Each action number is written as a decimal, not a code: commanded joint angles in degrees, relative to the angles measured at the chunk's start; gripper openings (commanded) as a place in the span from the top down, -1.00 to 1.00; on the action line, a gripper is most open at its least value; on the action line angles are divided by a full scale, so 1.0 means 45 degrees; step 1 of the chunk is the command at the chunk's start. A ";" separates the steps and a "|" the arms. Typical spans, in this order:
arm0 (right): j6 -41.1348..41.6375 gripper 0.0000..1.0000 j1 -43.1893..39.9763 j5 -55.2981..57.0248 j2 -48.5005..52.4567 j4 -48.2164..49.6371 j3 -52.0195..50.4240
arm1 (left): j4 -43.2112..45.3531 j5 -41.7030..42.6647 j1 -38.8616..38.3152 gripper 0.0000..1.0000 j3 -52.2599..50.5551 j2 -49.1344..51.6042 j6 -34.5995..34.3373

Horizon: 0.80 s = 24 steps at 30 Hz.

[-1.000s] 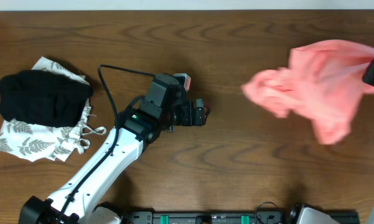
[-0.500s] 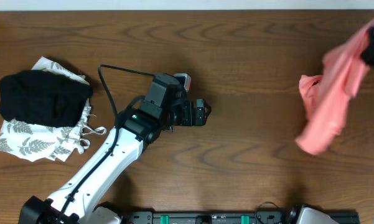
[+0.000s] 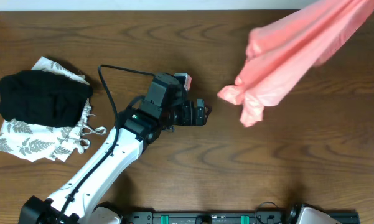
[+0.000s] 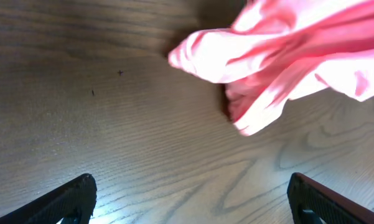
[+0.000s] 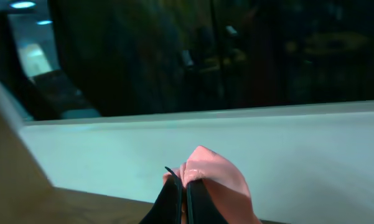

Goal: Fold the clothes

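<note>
The clothes (image 3: 299,50), a salmon-pink T-shirt, hang bunched in the air and stretch from the top right corner down toward the table's middle. My right gripper (image 5: 185,190) is shut on a fold of the pink fabric (image 5: 215,174); in the overhead view it lies past the top right edge. My left gripper (image 3: 206,114) rests low over the table near the centre, left of the shirt's hanging end, open with bare wood between its fingers (image 4: 74,196). In the left wrist view the shirt (image 4: 286,56) dangles ahead at the upper right, apart from the jaws.
A black folded garment (image 3: 43,96) lies on a white leaf-print garment (image 3: 31,143) at the far left. A black cable (image 3: 109,81) loops over the left arm. The table's back edge meets a white wall (image 5: 174,143).
The shirt has swung up from the far right and now stretches left toward the table's middle. The right gripper has left the overhead view. The left arm has not moved.
</note>
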 commanded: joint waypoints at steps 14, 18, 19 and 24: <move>0.1506 0.98 0.0199 -0.3492 -0.0034 0.1666 0.0058 | 0.2263 0.0835 0.0005 -0.96 0.0165 -0.0131 -0.0019; 0.1520 0.97 0.0563 -0.4206 -0.0015 0.1681 0.0058 | 0.3079 0.0835 0.0010 -0.96 0.0165 -0.0131 -0.0024; 0.1642 0.97 0.0714 -0.4216 -0.0010 0.1617 0.0058 | 0.3264 0.0831 0.0005 -0.96 0.0165 -0.0131 -0.0024; 0.2006 0.97 0.1316 -0.3230 0.0136 -0.0199 0.0058 | 0.3614 0.0136 0.0058 -0.96 0.0165 -0.0131 0.0034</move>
